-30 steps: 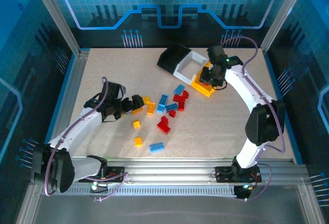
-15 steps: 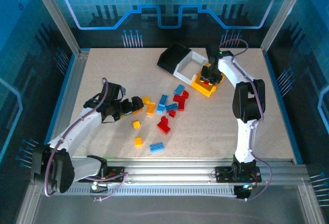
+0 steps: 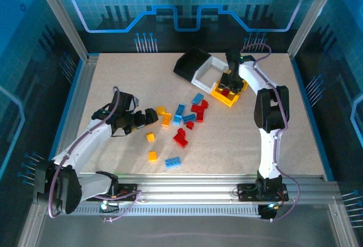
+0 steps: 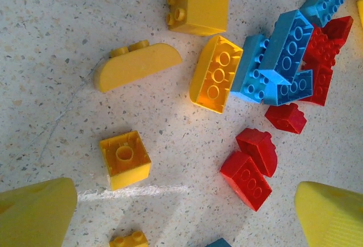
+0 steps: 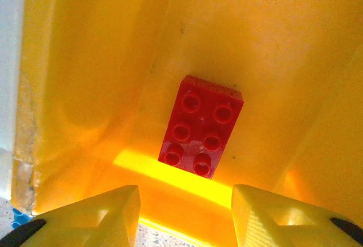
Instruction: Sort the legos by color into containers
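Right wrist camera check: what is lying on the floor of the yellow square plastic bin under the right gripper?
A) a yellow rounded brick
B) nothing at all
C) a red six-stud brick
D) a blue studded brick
C: a red six-stud plastic brick lies studs-up on the floor of the yellow square plastic bin, beyond the right gripper, whose fingers stand apart with nothing between them.

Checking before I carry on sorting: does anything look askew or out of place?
The black bin looks askew: it sits angled, seemingly tipped, against the white bin beside it.
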{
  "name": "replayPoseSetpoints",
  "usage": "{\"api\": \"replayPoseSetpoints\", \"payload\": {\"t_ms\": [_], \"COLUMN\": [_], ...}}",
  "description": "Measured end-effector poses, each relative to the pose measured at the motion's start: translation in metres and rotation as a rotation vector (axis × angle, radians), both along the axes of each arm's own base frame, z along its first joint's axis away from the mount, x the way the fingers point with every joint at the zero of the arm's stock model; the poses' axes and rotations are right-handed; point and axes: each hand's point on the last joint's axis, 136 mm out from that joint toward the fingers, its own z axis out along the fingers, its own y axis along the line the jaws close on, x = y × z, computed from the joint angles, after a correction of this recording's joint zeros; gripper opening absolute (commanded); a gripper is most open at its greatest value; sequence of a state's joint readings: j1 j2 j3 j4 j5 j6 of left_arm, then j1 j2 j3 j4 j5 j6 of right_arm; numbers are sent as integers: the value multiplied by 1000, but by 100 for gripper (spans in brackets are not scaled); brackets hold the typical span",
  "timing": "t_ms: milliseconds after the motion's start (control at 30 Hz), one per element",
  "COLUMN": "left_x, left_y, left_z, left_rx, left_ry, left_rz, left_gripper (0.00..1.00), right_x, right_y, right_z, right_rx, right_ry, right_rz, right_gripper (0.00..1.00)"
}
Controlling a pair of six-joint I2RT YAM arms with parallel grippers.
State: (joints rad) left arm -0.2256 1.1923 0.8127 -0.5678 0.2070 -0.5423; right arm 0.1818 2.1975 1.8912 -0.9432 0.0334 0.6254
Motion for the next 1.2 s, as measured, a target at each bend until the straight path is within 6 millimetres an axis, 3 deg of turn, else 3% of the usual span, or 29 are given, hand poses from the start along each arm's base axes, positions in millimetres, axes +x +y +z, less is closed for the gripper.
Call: {"api": "replayPoseSetpoints", "payload": {"t_ms": [133,233,367,433,567,700,933,1200], "left_x": [0,0,1,2,4,4,2,-2], "left_y": [0,0,0,-1,-2,-3,-4,-3], "left_z": [-1,-1,-1,0,1,2,2,7], "left_rx": [2,2,0,-1,-8,-14,-22,-25], "left_ry": [4,3,-1,-4,-14,-16,-16,-34], "left_rz": [-2,-2,-2,-2,-5,-7,-8,-8], "left_gripper": [99,99,99,99,99,99,99,99], "right_x": [-8,-21,-51,-71,-112,-129,-123,-94], "right_y": [0,9,52,79,115,115,114,101], "right_z": [15,40,71,74,55,37,14,-12], "right_rx": [-4,-15,-19,-18,-43,-64,-65,-58], "right_ry": [-19,-57,-119,-125,-68,5,67,114], "right_rz": [6,47,219,326,497,515,457,367], "right_gripper": [49,50,53,54,54,61,67,69]}}
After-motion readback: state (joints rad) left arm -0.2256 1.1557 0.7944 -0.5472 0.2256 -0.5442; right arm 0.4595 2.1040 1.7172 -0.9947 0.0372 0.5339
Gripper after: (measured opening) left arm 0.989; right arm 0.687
